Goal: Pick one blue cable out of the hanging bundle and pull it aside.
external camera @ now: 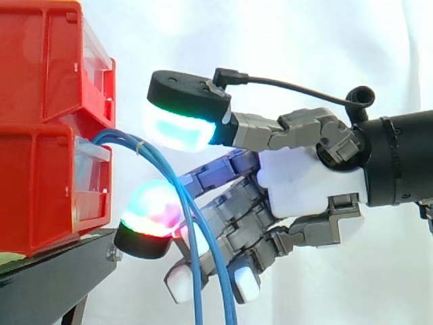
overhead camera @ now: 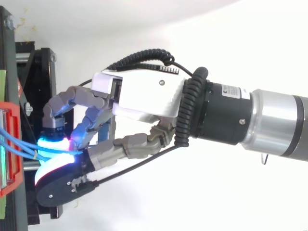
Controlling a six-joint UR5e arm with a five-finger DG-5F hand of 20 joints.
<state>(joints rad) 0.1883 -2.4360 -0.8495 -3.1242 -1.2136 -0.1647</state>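
A bundle of thin blue cables (external camera: 154, 159) comes out of the lower red bin (external camera: 40, 189) and arcs down to the right, splitting into two strands near the bottom. My hand (external camera: 304, 183) reaches in from the right. Its upper pad glows cyan-green above the cables, and a red-magenta pad sits just below them. The two pads stand apart, and the cables run through the gap without being pinched. The lower fingers (external camera: 247, 284), loosely bent, hang behind the falling strands. From above, the cables (overhead camera: 24, 149) run from the bin front to between the hand's (overhead camera: 144, 94) glowing pads.
Two red bins (external camera: 47, 61) are stacked at the left on a black stand (external camera: 47, 284). Seen from above, the stand's frame (overhead camera: 38, 72) shows behind the fingertips. A white curtain lies behind everything.
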